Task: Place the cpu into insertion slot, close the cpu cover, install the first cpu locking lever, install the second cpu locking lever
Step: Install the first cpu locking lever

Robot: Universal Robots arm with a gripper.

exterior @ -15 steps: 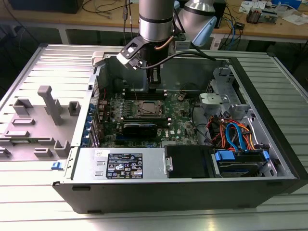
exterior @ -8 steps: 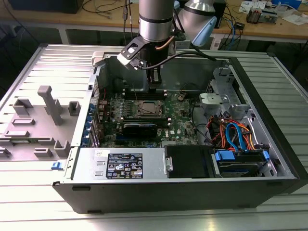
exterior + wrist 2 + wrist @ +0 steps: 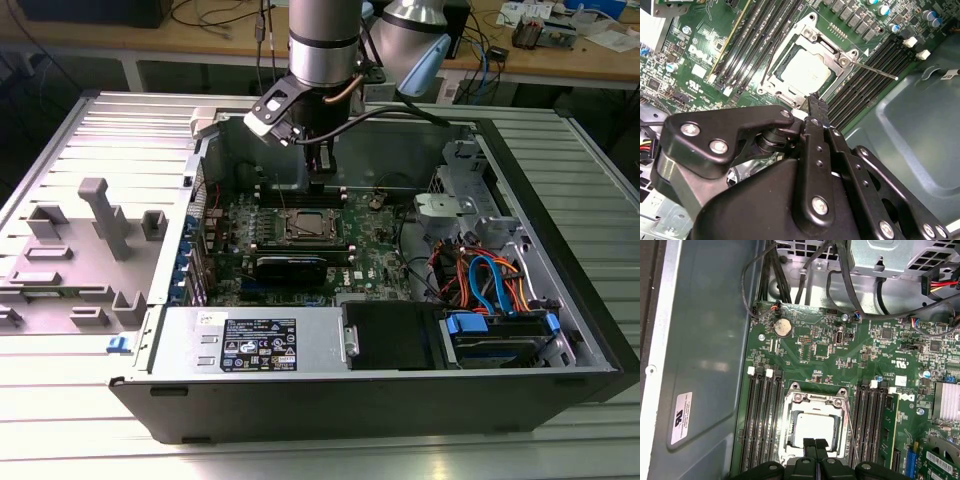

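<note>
The cpu [image 3: 807,70] [image 3: 815,426] lies flat in the insertion slot [image 3: 771,82] [image 3: 785,440] on the green board, its silver top showing through the window of the cpu cover [image 3: 837,59] [image 3: 815,399]. The cover lies down over the chip. One thin locking lever [image 3: 875,70] [image 3: 852,437] sticks out free beside the socket. My gripper [image 3: 814,100] [image 3: 815,442] hangs shut and empty just above the socket's edge, fingertips pressed together. In the exterior view the gripper [image 3: 322,182] is low inside the case, over the socket [image 3: 305,226].
Black memory slots [image 3: 760,420] [image 3: 867,65] flank the socket on both sides. The grey case wall [image 3: 705,340] stands close by. A black card [image 3: 290,265], the power supply [image 3: 255,340] and a drive bay with orange and blue cables [image 3: 490,285] fill the rest of the case.
</note>
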